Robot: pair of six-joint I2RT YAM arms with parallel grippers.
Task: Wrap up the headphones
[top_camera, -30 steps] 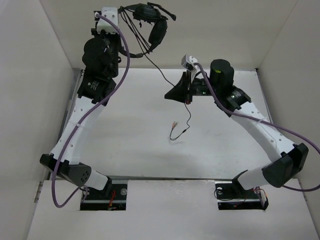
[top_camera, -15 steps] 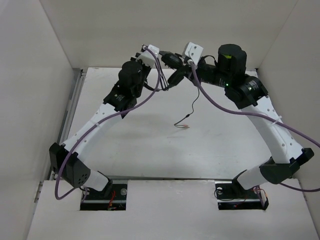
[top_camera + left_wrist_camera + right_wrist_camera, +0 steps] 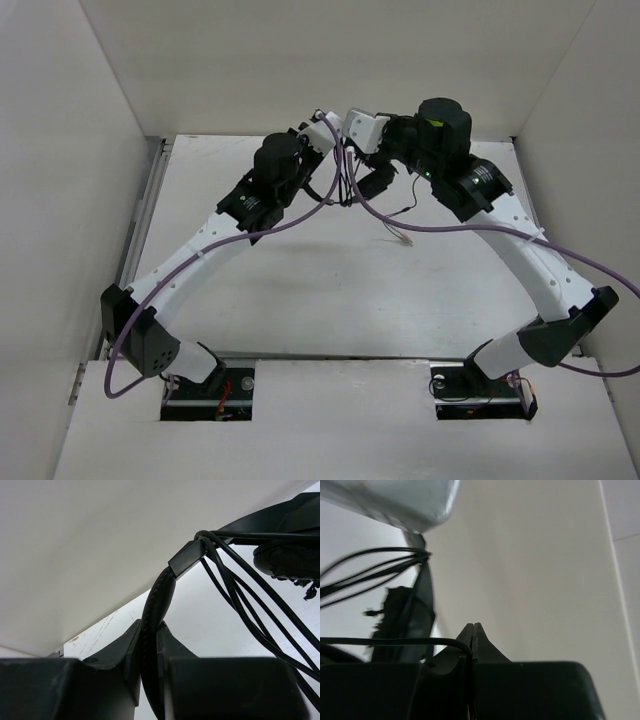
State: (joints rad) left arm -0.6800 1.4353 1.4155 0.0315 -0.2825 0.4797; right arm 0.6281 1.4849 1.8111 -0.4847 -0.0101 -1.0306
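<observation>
The black headphones [image 3: 352,178] hang in the air between my two grippers, above the far middle of the table. My left gripper [image 3: 149,627] is shut on the padded headband [image 3: 159,600]. Several loops of the thin black cord [image 3: 240,595] run across the headband's slider, with an earcup [image 3: 290,560] to the right. My right gripper [image 3: 472,626] is shut on the cord [image 3: 395,642], close beside the earcup [image 3: 402,615]. In the top view the left gripper [image 3: 338,160] and right gripper [image 3: 376,172] nearly meet. The cord's loose end with its plugs [image 3: 405,240] dangles below them.
Thick purple arm cables [image 3: 300,215] sag under both wrists and come close together near the headphones. White walls enclose the table [image 3: 300,290] at the back and both sides. The arm bases stand at the near edge.
The left arm brought the headphones down from high at the back left to the centre. The right arm rose and swung in to meet them. The dangling cord end got shorter and shifted right.
</observation>
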